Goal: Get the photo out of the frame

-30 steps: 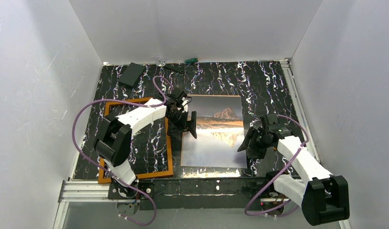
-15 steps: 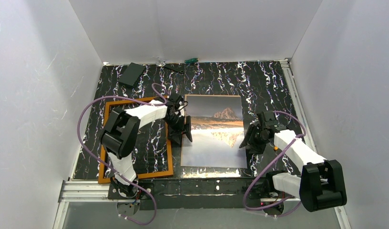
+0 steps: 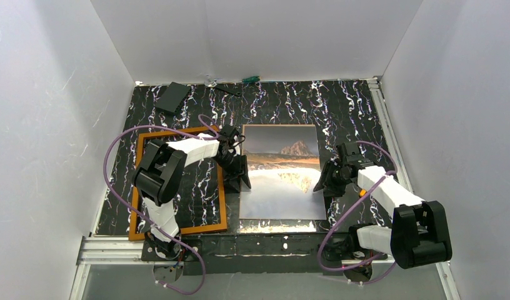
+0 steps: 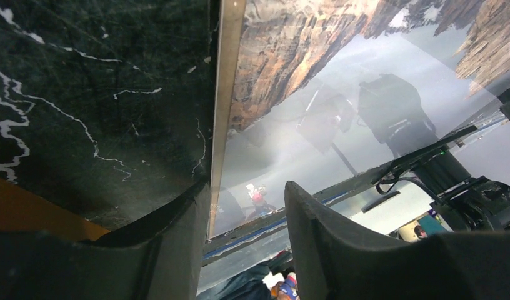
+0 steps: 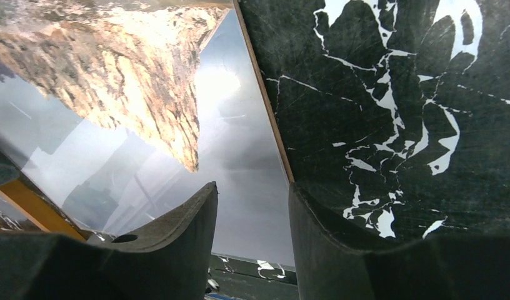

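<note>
The photo (image 3: pixel 282 181), an orange-brown mountain mirrored in water, lies flat and face up on the black marbled table. The empty wooden frame (image 3: pixel 205 227) lies to its left with the table showing through it. My left gripper (image 3: pixel 240 178) is down at the photo's left edge. In the left wrist view the left gripper (image 4: pixel 246 187) stands open astride that edge of the photo (image 4: pixel 340 75), one finger over the table and one over the print. My right gripper (image 3: pixel 321 184) is at the photo's right edge. In the right wrist view the right gripper (image 5: pixel 252 187) is also open over the photo (image 5: pixel 146 125).
A black box (image 3: pixel 173 97) and a green-handled tool (image 3: pixel 249 79) lie by the back wall. White walls close in the table on three sides. An aluminium rail (image 3: pixel 115 250) runs along the near edge. Purple cables loop from both arms.
Both grippers have come down to the photo's side edges and their jaws have narrowed. The left moved nearer along the left edge; the right moved slightly back along the right edge.
</note>
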Robot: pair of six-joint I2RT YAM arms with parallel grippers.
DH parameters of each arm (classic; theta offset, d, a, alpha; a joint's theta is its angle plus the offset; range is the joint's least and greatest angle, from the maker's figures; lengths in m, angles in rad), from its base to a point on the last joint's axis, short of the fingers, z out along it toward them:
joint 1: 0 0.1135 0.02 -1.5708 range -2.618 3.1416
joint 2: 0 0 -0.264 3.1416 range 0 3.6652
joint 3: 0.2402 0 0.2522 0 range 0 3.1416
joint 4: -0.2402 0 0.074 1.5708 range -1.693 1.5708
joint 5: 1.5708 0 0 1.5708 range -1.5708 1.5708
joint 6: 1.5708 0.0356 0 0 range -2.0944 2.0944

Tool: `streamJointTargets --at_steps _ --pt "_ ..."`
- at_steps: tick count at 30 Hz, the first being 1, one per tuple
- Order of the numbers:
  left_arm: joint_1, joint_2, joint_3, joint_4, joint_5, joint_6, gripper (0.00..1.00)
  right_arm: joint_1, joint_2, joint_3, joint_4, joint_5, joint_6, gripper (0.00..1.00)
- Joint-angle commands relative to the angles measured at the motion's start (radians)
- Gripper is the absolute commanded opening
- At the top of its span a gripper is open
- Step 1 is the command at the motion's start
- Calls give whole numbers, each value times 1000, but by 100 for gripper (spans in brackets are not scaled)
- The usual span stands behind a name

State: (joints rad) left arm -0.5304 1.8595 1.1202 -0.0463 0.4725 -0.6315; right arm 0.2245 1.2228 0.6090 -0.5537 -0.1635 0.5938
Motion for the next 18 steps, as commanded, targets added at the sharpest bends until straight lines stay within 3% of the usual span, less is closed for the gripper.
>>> streamJointTargets --at_steps 1,8,14,18 --pt "-5 27 -44 -59 -15 -4 45 3 -69 53 1 -65 10 52" --pt "-5 35 -40 -63 -14 -8 45 6 -88 69 -33 -79 15 52" --pt "-5 32 -39 -64 -12 -9 46 7 -113 69 -8 -176 41 51" --pt "-5 9 -21 -105 -37 19 63 7 -125 49 33 -226 67 51"
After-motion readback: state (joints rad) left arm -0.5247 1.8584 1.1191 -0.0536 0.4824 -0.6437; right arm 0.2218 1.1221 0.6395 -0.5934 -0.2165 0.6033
